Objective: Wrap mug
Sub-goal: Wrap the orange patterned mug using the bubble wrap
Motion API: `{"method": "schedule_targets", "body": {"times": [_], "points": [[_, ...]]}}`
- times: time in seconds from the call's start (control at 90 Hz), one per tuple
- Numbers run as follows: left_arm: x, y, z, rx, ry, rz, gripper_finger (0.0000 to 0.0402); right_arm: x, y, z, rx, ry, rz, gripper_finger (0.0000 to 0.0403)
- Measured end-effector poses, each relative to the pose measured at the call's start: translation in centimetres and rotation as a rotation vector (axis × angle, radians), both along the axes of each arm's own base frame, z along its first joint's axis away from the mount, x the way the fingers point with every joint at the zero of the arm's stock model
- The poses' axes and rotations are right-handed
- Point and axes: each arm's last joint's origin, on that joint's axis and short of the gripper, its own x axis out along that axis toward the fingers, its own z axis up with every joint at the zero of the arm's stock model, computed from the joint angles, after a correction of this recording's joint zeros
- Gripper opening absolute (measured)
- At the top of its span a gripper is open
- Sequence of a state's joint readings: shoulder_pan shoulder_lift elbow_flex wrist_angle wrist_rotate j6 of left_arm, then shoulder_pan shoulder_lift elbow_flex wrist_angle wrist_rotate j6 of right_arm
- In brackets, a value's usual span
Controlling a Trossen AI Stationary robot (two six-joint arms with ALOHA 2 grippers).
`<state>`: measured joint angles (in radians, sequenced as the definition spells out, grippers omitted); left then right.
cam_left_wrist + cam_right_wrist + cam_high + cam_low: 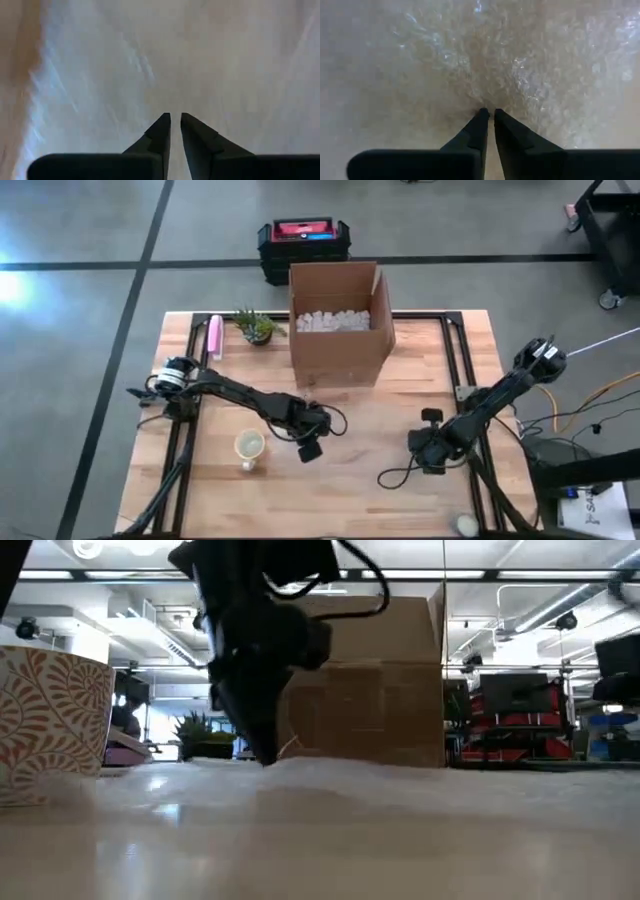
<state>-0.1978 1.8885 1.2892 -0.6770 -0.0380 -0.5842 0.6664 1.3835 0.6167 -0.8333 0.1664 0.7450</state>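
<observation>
Standing upright at the lower left of the high view, the mug (248,446) rests on the table (460,340), at the edge of a clear bubble wrap sheet (530,75). Just right of it, the left gripper (309,448) presses down with fingers nearly closed over the sheet. At lower right, the right gripper (428,462) touches it likewise. A cardboard box (338,325) stands behind at centre top.
</observation>
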Motion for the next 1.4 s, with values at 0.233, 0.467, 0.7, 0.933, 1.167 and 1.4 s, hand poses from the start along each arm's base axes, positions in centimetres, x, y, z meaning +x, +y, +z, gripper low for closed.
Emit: {"method": "schedule_targets", "body": {"times": [0.233,0.467,0.7,0.933,1.167,1.4], "points": [[0.2,0.0,4.7,0.002,-0.135,-0.062,0.0001,1.3,-0.6,2.5,0.033,-0.075,-0.024,0.0001],[-4.3,-0.5,12.0,-0.014,-0.191,-0.155,0.0003,3.6,0.9,6.2,0.122,-0.357,-0.018,0.0002],[-9.9,-1.0,12.1,-0.090,-0.077,-0.073,0.0031,6.9,2.4,6.7,0.103,-0.786,0.011,0.0001],[-13.0,-1.9,8.6,-0.236,0.104,0.108,0.0139,8.9,3.8,2.9,0.053,-0.779,0.116,0.0004],[-12.2,-3.0,5.5,-0.352,0.025,0.123,0.0207,9.4,4.1,-1.7,-0.030,-0.626,0.150,0.0001],[-11.7,-3.2,4.6,-0.386,0.001,0.105,0.0211,10.0,4.6,-1.6,-0.037,-0.626,0.187,0.0002]]}}
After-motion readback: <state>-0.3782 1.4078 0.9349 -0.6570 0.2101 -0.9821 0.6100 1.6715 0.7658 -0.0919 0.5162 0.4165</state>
